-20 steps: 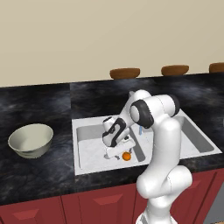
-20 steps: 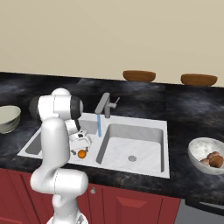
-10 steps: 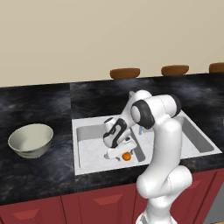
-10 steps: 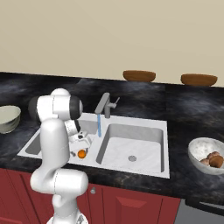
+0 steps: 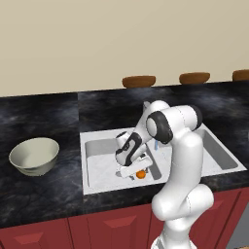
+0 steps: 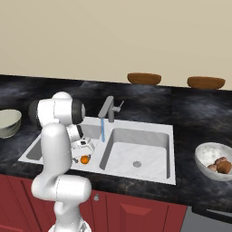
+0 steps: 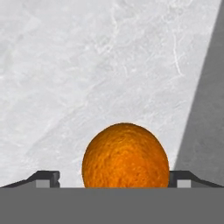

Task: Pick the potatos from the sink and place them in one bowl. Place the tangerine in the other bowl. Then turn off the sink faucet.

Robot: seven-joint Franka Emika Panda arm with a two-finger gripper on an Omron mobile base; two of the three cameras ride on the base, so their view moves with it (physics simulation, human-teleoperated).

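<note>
The tangerine (image 7: 125, 156) lies on the white floor of the sink (image 5: 87, 165), in its left basin. My gripper (image 7: 116, 180) is down over it, open, one fingertip (image 7: 46, 179) on each side with a gap to the fruit only on the left. The base views show the tangerine (image 5: 141, 174) (image 6: 84, 159) just below the gripper (image 5: 132, 171) (image 6: 84, 151). The potatos (image 6: 219, 165) sit in a grey-white bowl (image 6: 206, 152) on the right counter. The other bowl (image 5: 34, 154) (image 6: 7, 122), pale cream-green, stands empty on the left counter. The sink faucet (image 6: 108, 108) is running a blue stream (image 6: 103, 129).
Black stone counter (image 5: 44, 204) surrounds the sink (image 6: 140, 131). Flat brown ovals (image 5: 138, 81) (image 6: 144, 78) rest along the back wall. The right basin has a grey drain (image 6: 137, 164). Red cabinet fronts (image 6: 136, 213) run below the counter.
The hand has edged slightly lower over the tangerine. The jaws stay wide and the tangerine has not moved.
</note>
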